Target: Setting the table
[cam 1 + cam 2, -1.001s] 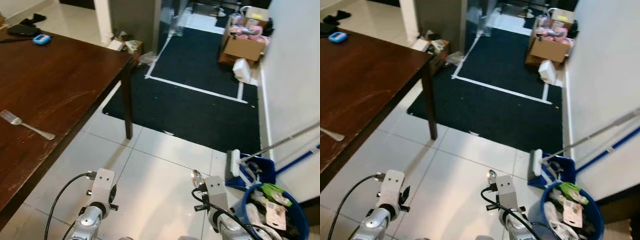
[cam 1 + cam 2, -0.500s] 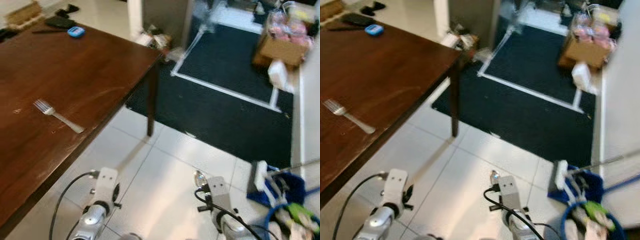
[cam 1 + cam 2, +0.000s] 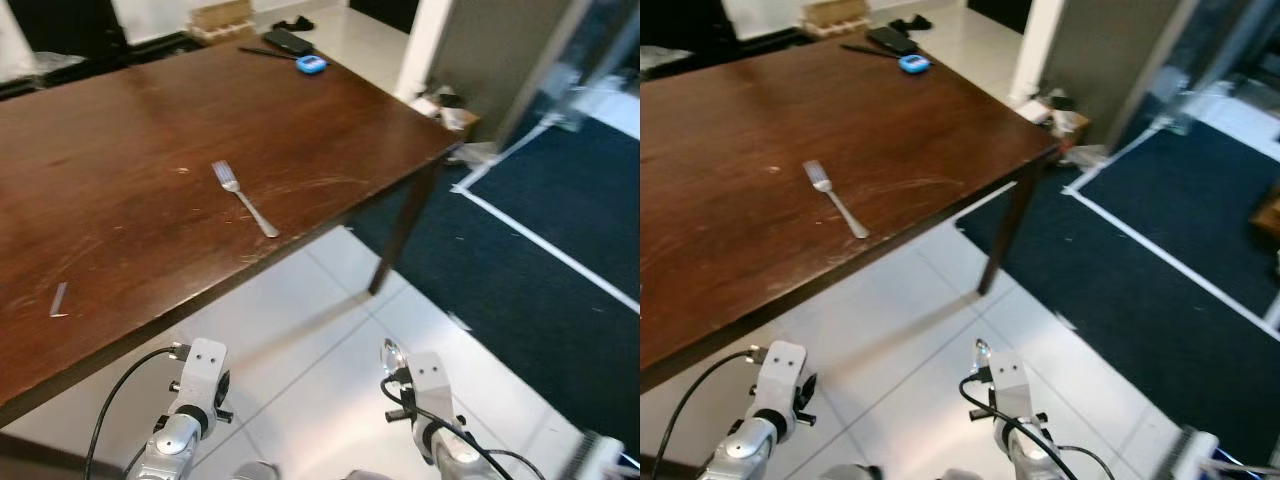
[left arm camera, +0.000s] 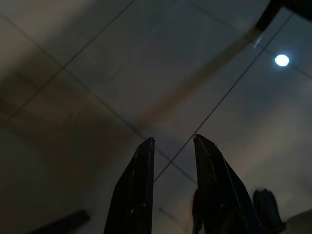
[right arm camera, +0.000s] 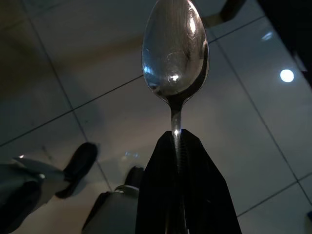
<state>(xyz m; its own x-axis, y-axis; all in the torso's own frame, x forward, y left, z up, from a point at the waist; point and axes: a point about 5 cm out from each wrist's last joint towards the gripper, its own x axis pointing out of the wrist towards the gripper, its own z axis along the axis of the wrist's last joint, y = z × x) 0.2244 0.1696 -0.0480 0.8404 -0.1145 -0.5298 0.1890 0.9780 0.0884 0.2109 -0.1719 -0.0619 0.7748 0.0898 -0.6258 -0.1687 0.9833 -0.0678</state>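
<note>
A silver fork (image 3: 245, 200) lies on the dark brown wooden table (image 3: 120, 150), near its front edge. My right gripper (image 5: 175, 135) is shut on the handle of a silver spoon (image 5: 174, 53), whose bowl sticks out past the fingertips. The spoon's bowl (image 3: 392, 352) shows above my right wrist, low over the white tiled floor and right of the table. My left gripper (image 4: 173, 140) is open and empty, held over the floor tiles. My left arm (image 3: 196, 372) hangs below the table's near edge.
A blue gadget (image 3: 311, 64) and a black item (image 3: 288, 40) sit at the table's far corner. A small scrap (image 3: 58, 298) lies near the front edge. The table leg (image 3: 400, 235) stands beside a dark carpet (image 3: 560, 230) with white tape lines. Clutter (image 3: 445, 100) lies by a pillar.
The whole view has swung left, so the table and fork now sit in the middle and the blue bucket has left the picture. Both arms keep their pose; the spoon stays held.
</note>
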